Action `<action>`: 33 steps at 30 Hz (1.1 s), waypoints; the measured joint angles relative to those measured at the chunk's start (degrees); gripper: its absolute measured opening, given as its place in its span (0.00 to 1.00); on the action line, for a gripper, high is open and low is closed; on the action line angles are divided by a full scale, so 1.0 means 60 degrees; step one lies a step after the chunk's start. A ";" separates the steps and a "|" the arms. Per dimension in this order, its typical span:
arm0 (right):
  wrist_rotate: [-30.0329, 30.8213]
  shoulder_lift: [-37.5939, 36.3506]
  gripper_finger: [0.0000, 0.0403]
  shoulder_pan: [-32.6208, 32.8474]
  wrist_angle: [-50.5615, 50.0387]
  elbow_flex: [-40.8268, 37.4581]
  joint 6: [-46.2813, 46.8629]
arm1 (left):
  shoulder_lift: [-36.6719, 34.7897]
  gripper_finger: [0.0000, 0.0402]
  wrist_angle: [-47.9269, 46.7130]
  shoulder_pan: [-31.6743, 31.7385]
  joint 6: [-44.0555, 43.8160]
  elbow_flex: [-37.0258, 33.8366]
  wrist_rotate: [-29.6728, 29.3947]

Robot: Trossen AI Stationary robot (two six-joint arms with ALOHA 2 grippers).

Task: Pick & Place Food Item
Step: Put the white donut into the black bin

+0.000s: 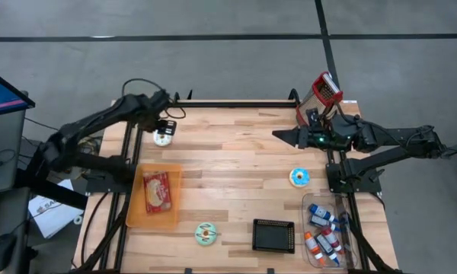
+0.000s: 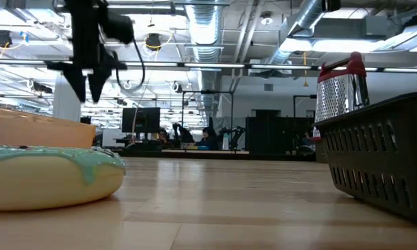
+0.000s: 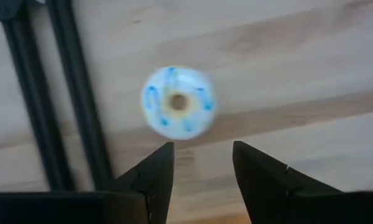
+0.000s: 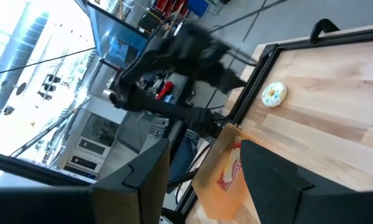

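White-and-blue iced donut [image 1: 162,138] flat on worktop [image 1: 236,152] near far left corner, just beside left edge rail, left hand [image 1: 166,126] directly above with fingers [image 3: 154,180] parted, gripping nothing; right hand [image 1: 283,136] open, empty, raised by far right corner; orange tray [image 1: 154,196] along left edge.

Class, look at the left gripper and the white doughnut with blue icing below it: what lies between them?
Nothing: the left wrist view shows only bare wooden table between the open left gripper and the white doughnut; the gripper hangs above it.
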 joint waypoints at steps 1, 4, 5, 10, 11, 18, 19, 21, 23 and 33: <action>0.0000 0.0000 0.47 0.0003 0.0000 0.0000 -0.0022 | 0.0306 0.40 -0.0004 0.0248 0.0291 -0.0002 -0.0007; 0.0025 0.0000 0.47 0.0135 0.0007 0.0000 -0.0060 | 0.1079 0.42 0.0003 0.0799 0.0793 -0.0005 -0.0053; 0.0072 0.0000 0.47 0.0184 0.0012 0.0000 -0.0091 | 0.1335 0.43 0.0020 0.0887 0.0883 -0.0005 -0.0125; 0.0609 0.0000 0.47 0.0550 0.0266 0.0000 -0.0144 | 0.2286 0.47 0.0085 0.1198 0.1320 -0.0005 -0.0201; 0.0760 0.0000 0.47 0.0624 0.0278 0.0000 -0.0144 | 0.2410 0.48 0.0185 0.1225 0.1320 -0.0005 -0.0214; 0.1013 0.0000 0.47 0.0878 0.0270 0.0000 -0.0132 | 0.2906 0.50 0.0424 0.1357 0.1328 -0.0175 -0.0214; 0.1013 0.0000 0.47 0.0878 0.0271 0.0000 -0.0116 | 0.2883 0.49 0.0463 0.1407 0.1290 -0.0307 -0.0208; 0.1013 0.0000 0.47 0.0878 0.0273 0.0000 -0.0095 | 0.2873 0.49 0.0551 0.1535 0.1093 -0.0575 -0.0208; 0.1013 0.0000 0.47 0.0878 0.0273 0.0000 -0.0070 | 0.2873 0.49 0.0660 0.1702 0.1059 -0.0891 -0.0062; 0.1013 0.0000 0.47 0.0902 0.0266 0.0000 0.0132 | 0.2786 0.48 0.1774 0.1879 0.0768 -0.1716 0.0878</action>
